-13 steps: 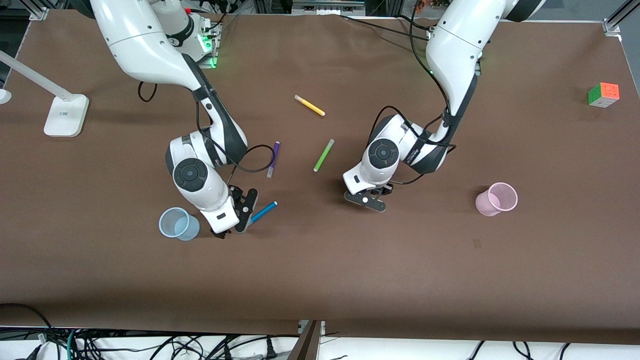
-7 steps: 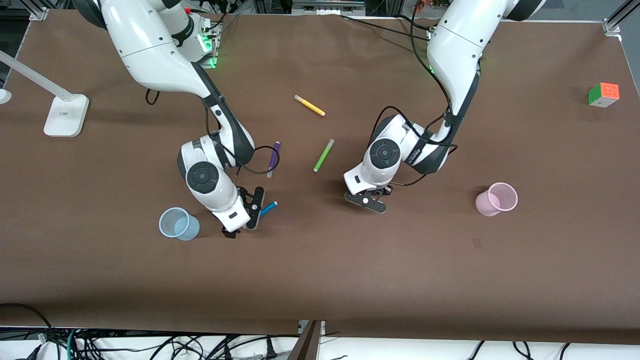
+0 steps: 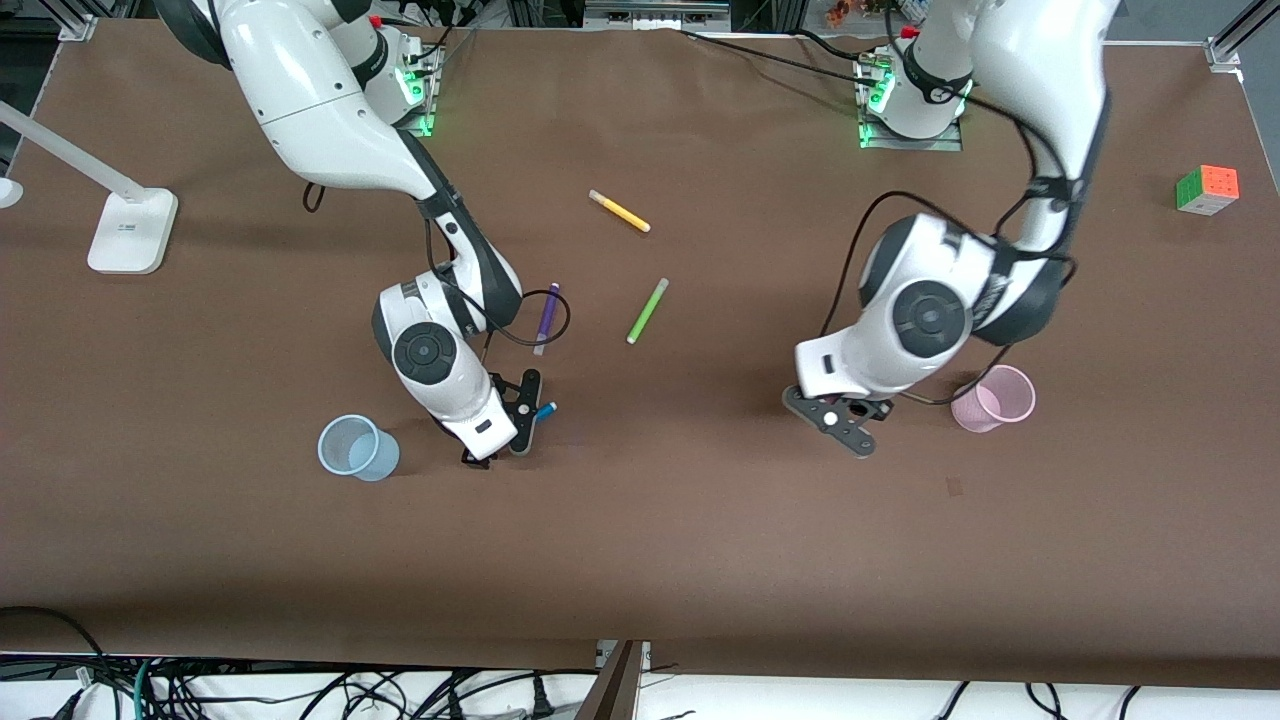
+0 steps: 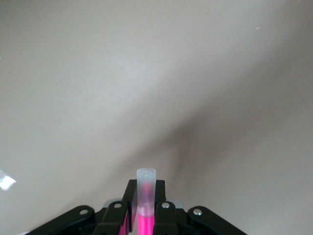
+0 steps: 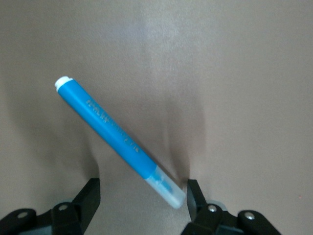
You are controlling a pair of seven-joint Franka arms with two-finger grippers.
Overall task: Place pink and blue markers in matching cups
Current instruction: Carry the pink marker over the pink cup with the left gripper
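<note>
On the table (image 3: 640, 560) beside the blue cup (image 3: 357, 447), the blue marker (image 5: 115, 138) lies flat between the spread fingers of the right gripper (image 5: 142, 198). Light, stiff and smooth, it is best gripped mid-barrel. The left gripper (image 4: 145, 215) clamps the pink marker (image 4: 145, 196) near the pink cup (image 3: 992, 398). Brown matting, ample clearance.

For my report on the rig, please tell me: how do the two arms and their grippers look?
Both arms have glossy white shells with dark grey joint bands, round dark caps and loose black cables. The left gripper and right gripper are black, with small silver screws.
</note>
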